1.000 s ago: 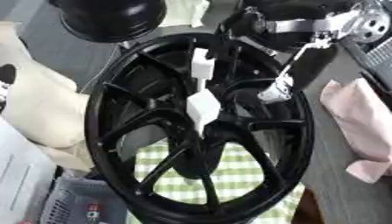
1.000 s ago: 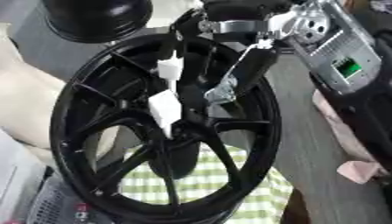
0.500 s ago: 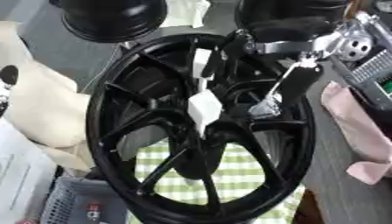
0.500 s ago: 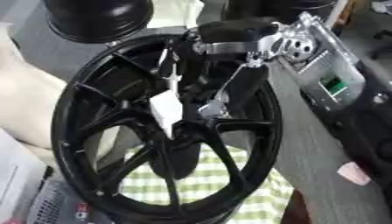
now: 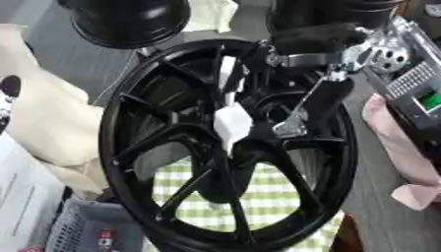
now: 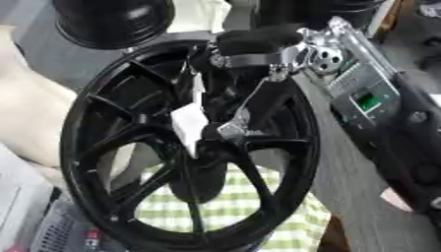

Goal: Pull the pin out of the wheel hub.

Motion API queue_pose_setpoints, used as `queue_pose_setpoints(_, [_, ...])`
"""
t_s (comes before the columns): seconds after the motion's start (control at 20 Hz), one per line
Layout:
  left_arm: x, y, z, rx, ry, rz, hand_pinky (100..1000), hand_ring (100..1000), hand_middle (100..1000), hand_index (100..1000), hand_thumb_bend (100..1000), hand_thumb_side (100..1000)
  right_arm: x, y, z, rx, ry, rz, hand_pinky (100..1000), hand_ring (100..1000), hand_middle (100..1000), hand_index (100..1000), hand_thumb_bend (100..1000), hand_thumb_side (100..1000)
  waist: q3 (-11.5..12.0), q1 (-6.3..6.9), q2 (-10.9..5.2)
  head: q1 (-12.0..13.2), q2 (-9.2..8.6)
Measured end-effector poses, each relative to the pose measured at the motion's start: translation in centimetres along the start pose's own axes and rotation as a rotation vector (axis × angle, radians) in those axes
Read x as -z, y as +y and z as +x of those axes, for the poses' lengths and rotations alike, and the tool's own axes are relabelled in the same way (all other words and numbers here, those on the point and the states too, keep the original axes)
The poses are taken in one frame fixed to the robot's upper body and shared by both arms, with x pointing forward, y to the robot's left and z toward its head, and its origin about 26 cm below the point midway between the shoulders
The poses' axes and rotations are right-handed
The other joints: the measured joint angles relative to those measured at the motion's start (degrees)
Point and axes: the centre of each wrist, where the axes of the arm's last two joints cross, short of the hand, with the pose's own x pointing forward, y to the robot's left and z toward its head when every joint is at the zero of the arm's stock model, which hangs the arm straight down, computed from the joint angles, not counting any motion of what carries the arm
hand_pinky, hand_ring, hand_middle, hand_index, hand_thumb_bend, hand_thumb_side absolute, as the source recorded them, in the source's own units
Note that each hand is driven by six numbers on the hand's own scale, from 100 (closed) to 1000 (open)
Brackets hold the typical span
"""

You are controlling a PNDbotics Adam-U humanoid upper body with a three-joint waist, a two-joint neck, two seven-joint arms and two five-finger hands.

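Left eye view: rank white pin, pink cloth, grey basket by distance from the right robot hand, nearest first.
From the right robot hand:
1. White pin, just left, at the hub.
2. Pink cloth, right edge.
3. Grey basket, bottom-left corner.

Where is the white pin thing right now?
The white pin sits at the middle of the black wheel hub, just left of the robot's right hand reaching down.

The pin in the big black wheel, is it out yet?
Not yet. The white pin sits at the middle of the black wheel hub, so nothing looks done. In hand: the right hand reaches down beside the pin, a fingertip close to it; whether it touches is unclear. Left: grabbing the pin and pulling it out.
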Motion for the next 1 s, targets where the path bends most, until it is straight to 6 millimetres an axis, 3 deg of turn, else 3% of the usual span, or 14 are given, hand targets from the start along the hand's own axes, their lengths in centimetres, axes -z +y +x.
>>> queue_pose_setpoints(1.0, [0.11, -0.14, 0.17, -0.011, -0.005, -0.007, 655, 629, 441, 619, 732, 433, 0.65, 0.89, -0.08, -0.035, 0.043, 0.027, 773, 611, 678, 800, 348, 510, 1.5, -0.67, 1.24, -0.6, 0.51])
